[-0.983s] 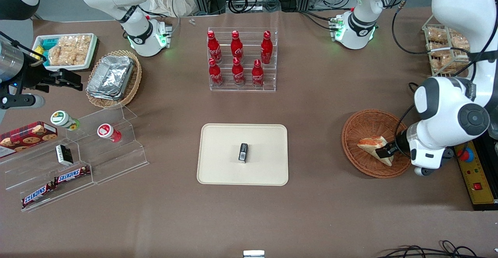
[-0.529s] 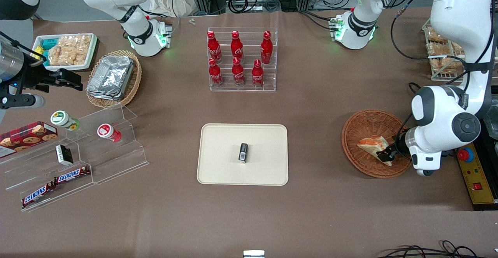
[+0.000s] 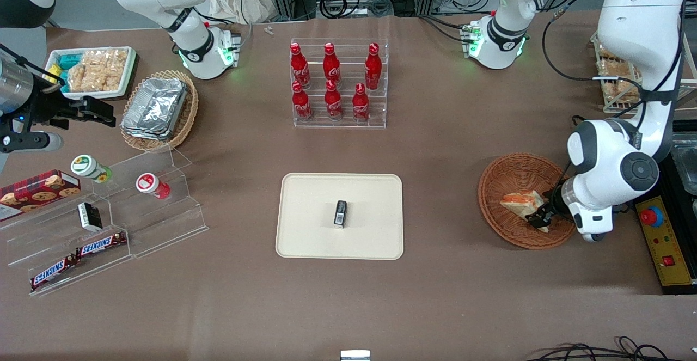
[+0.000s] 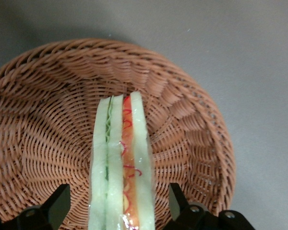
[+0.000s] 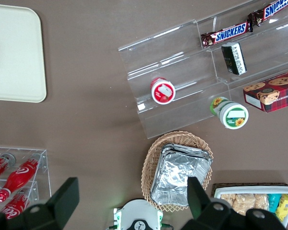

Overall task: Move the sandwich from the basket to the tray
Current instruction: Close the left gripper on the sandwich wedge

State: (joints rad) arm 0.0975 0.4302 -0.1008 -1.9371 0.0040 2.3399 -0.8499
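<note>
The sandwich (image 3: pixel 521 201) (image 4: pixel 122 163), a pale wedge with orange-red and green layers, lies in the round reddish-brown basket (image 3: pixel 503 178) (image 4: pixel 43 110) toward the working arm's end of the table. My gripper (image 3: pixel 539 218) (image 4: pixel 117 206) is low inside the basket and open, one finger on each flat side of the sandwich with a gap between each finger and the bread. The cream tray (image 3: pixel 305 236) (image 5: pixel 14 57) lies at the table's middle, with a small dark box (image 3: pixel 340 212) on it.
A clear rack of red bottles (image 3: pixel 333 83) stands farther from the front camera than the tray. Toward the parked arm's end are an oval wicker basket with foil containers (image 3: pixel 157 108), a clear stepped shelf (image 3: pixel 120 208) with snacks, and a white tray of bagged snacks (image 3: pixel 92 69).
The working arm has shifted slightly toward the tray and lower, bringing the gripper further around the sandwich's wide end. The sandwich has not moved.
</note>
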